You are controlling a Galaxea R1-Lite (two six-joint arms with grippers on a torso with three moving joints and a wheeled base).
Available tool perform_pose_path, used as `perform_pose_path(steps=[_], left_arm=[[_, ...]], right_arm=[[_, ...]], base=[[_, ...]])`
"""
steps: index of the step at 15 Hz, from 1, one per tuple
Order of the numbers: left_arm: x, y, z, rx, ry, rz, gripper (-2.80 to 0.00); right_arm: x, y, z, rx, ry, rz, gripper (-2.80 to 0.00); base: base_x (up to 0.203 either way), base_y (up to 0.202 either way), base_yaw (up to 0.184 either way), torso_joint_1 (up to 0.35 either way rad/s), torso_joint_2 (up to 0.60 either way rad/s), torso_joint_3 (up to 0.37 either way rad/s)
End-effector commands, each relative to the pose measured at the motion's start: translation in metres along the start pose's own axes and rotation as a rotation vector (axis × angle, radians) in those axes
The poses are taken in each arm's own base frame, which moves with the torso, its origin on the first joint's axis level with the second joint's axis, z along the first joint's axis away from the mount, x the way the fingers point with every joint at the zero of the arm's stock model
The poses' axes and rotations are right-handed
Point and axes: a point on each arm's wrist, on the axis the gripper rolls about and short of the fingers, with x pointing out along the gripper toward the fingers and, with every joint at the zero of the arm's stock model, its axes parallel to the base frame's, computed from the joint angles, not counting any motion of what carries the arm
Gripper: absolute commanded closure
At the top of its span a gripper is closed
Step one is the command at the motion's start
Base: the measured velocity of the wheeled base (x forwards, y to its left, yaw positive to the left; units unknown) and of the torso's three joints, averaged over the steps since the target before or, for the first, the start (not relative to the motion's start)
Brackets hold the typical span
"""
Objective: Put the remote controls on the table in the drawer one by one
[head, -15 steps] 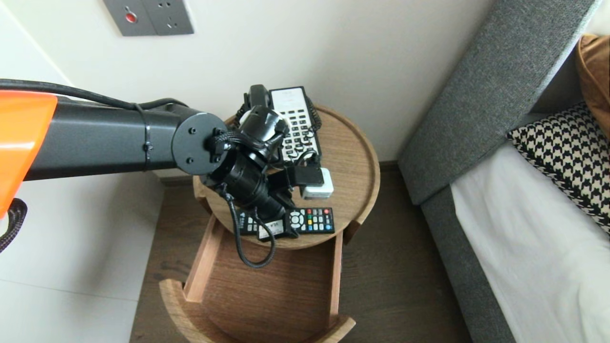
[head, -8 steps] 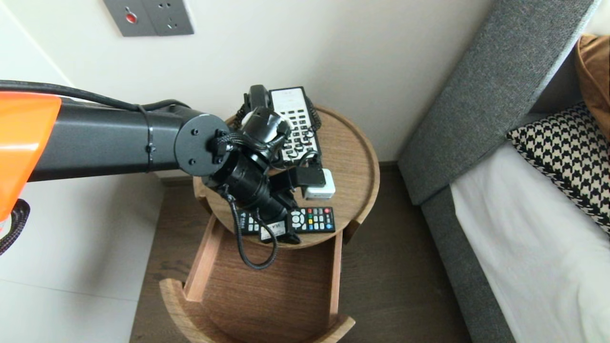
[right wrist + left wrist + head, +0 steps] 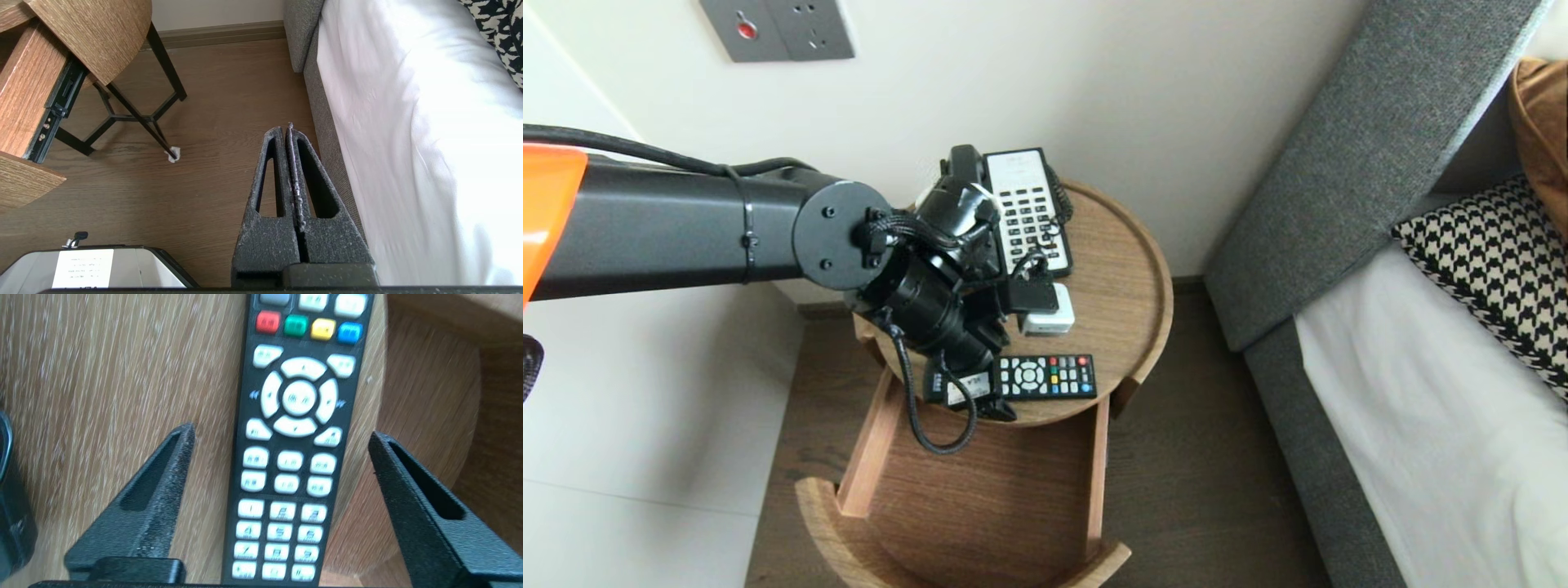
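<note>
Two fingers spread wide: my left gripper (image 3: 281, 430) hangs over the remote control (image 3: 291, 465), and neither finger (image 3: 151, 498) touches it. The remote lies flat, buttons up, lengthwise between my jaws. It sits a little closer to the outer finger than to the inner one. The inner finger is above bare tabletop. The outer finger hangs just past the rim, above the open drawer (image 3: 988, 498).

Reading the round table (image 3: 1131, 269) as a dial from the head view:
- Remote at 6 o'clock, right at the rim, long side along the edge.
- My own wrist and its looped cable (image 3: 915, 408) cover the remote's 9 o'clock end.
- White block (image 3: 1045, 322) near the centre: part of my left wrist, not a thing on the table.
- Telephone (image 3: 1025, 208) between 11 and 12 o'clock, against the wall.
- Drawer pulled out below the 6 o'clock rim.

Nothing lies between my fingers and the remote's long sides. The telephone stands closest on the inner side.

My right gripper (image 3: 288, 128) has its fingers pressed together on nothing. It hangs over the wood floor (image 3: 204, 163) beside the bed (image 3: 408, 143), well apart from the table.
</note>
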Motion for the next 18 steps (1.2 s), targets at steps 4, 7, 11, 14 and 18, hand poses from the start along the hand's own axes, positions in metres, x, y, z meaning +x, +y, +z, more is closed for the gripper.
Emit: perform_pose_path(steps=[4,7,11,14,18], left_arm=[[-0.003,0.0,-0.003,0.007,0.021,-0.016,-2.8],[0.001,0.0,-0.003,0.011,0.019,-0.017,-2.8],[0.004,0.002,-0.002,0.027,0.021,0.002,-2.8],[0.01,0.003,-0.003,0.028,0.046,0.036,-2.8],[0.011,0.002,-0.004,0.037,0.055,0.033,-2.8]], right_arm=[[0.0,0.0,-0.001,0.0,-0.006,0.0,0.0],[0.0,0.0,-0.001,0.0,-0.006,0.0,0.0],[0.0,0.0,-0.001,0.0,-0.006,0.0,0.0],[0.0,0.0,-0.001,0.0,-0.006,0.0,0.0],[0.0,0.0,-0.001,0.0,-0.006,0.0,0.0]], base=[[0.0,0.0,0.0,0.0,0.0,0.0],[0.0,0.0,0.0,0.0,0.0,0.0],[0.0,0.0,0.0,0.0,0.0,0.0],[0.0,0.0,0.0,0.0,0.0,0.0],[0.0,0.0,0.0,0.0,0.0,0.0]])
